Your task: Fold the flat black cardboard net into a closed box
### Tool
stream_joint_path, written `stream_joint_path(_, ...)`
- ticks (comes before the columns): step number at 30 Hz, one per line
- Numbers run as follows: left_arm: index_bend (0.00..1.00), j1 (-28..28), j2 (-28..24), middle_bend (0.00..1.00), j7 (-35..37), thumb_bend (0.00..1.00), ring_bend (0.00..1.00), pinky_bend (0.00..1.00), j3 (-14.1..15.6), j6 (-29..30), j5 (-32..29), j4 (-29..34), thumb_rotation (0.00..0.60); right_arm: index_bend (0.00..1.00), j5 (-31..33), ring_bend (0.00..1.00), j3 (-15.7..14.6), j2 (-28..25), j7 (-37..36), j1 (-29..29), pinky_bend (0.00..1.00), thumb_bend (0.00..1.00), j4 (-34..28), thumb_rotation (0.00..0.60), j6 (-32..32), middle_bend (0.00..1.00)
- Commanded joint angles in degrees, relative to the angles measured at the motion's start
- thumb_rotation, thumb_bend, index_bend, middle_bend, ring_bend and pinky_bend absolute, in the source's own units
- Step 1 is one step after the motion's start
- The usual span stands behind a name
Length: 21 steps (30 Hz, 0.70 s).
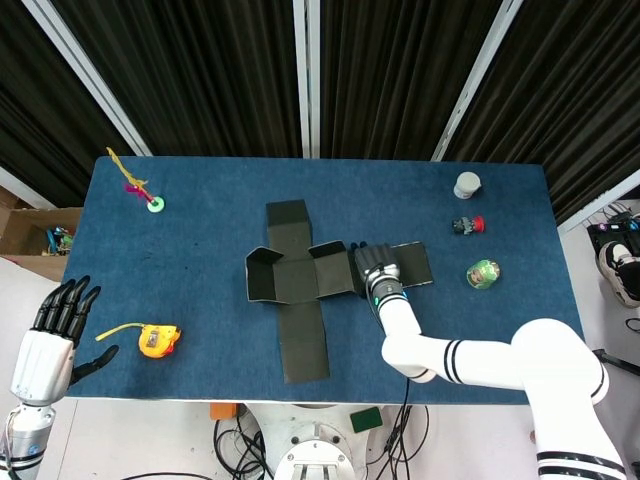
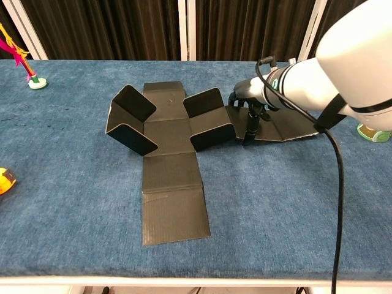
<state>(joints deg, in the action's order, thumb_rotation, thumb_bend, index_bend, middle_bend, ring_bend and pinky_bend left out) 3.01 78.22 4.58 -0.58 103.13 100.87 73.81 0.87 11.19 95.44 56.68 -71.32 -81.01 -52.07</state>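
Right robot hand [image 2: 250, 113] is down on the black cardboard net [image 2: 166, 160], fingers [image 2: 248, 130] pointing downward and touching the right-hand arm of the cross just beside a raised flap; can't tell whether it's actually pinching the panel or only pressing on it. Left robot hand [image 1: 55, 335] is off the table's [image 1: 200, 290] left edge, holding nothing, fingers spread. Net sits mid-table, mostly flat: centre panel with upright flaps on its left and right sides, long strip running toward the near edge, short panel toward the far edge. Also on the table: yellow tape measure [image 1: 155, 341] near left, feathered toy [image 1: 138, 187] far left, and at right a white cap [image 1: 467, 185], red-and-black part [image 1: 466, 225] and green jar [image 1: 483, 273].
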Motion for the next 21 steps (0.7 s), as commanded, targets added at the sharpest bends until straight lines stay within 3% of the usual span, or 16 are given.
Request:
stream_joint_path(1,0.04,2.2,-0.4,0.00,2.7,0.00,0.01,0.14,-0.1,-4.7,-1.7,0.9,0.600,0.39,-3.6,0.74,0.1,-1.5,-2.7,1.5,1.00,0.32,-2.2,0.600,0.0,0.26)
stream_joint_path(5,0.04,7.0,-0.1,0.00,4.9,0.00,0.14,0.28,-1.8,-14.5,-5.6,2.7,0.600,0.39,-8.0,0.74,-0.6,-2.2,-4.9,2.7,1.00,0.32,-3.8,0.600,0.3,0.29)
stream_joint_path(6,0.05,8.3,0.5,0.00,4.7,0.00,0.20,0.35,-2.5,-16.3,-6.3,2.5,0.600,0.39,-8.8,0.74,-0.7,-2.2,-5.3,2.8,1.00,0.32,-4.0,0.600,0.3,0.29)
stream_joint_path(9,0.05,12.5,3.3,0.04,2.9,0.00,0.44,0.73,-4.5,-22.2,-8.3,0.6,0.600,0.39,-11.2,0.74,-1.1,-2.1,-6.1,2.9,1.00,0.32,-4.6,0.600,0.1,0.31)
stream_joint_path(11,0.05,15.3,5.2,0.06,1.1,0.00,0.51,0.81,-5.6,-26.3,-9.7,-0.6,0.600,0.39,-12.9,0.74,-1.6,-1.8,-6.2,2.9,1.00,0.32,-4.6,0.600,-0.2,0.32)
stream_joint_path(16,0.00,20.5,8.9,0.01,-1.8,0.00,0.54,0.86,-6.8,-35.4,-13.5,-1.6,0.600,0.39,-14.6,0.74,-2.7,-0.9,-5.3,2.3,1.00,0.32,-4.2,0.600,-1.5,0.33)
stream_joint_path(21,0.00,22.7,13.1,0.00,-4.3,0.00,0.52,0.83,-6.7,-36.8,-13.9,-3.4,0.600,0.39,-14.7,0.74,-3.2,-0.3,-4.0,1.5,1.00,0.32,-3.6,0.600,-2.3,0.33)
